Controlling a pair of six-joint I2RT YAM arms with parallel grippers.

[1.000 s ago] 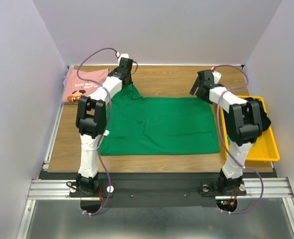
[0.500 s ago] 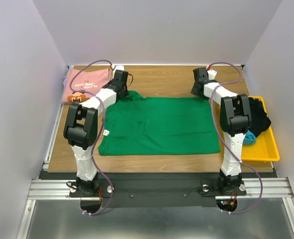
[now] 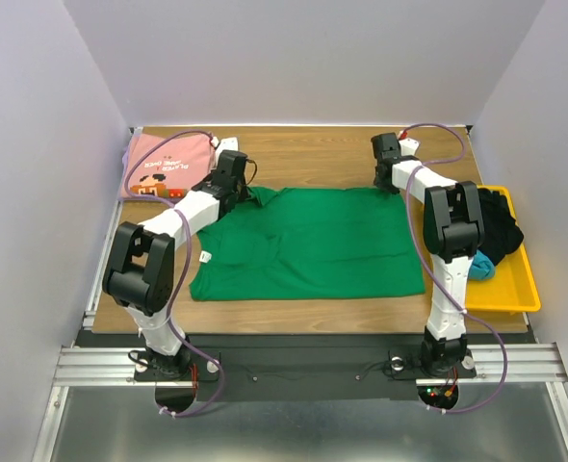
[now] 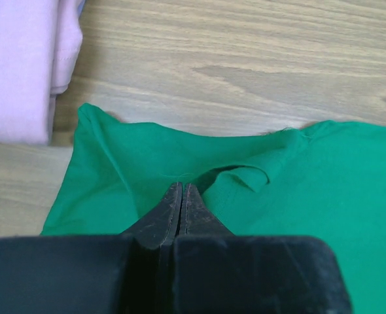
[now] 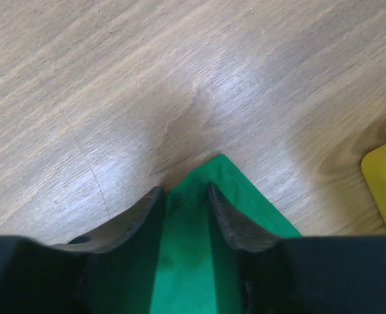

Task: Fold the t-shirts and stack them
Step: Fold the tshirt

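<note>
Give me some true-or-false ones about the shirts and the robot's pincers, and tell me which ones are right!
1. The green t-shirt lies spread out on the table. True.
2. The pink t-shirt sits in the yellow tray. False: it lies folded at the table's far left corner, and the tray holds dark cloth.
3. The left pincer is shut on the green t-shirt, near its far left corner. True.
4. The right pincer is squeezed tight shut. False: its jaws stand apart, with the green t-shirt's far right corner between them.
</note>
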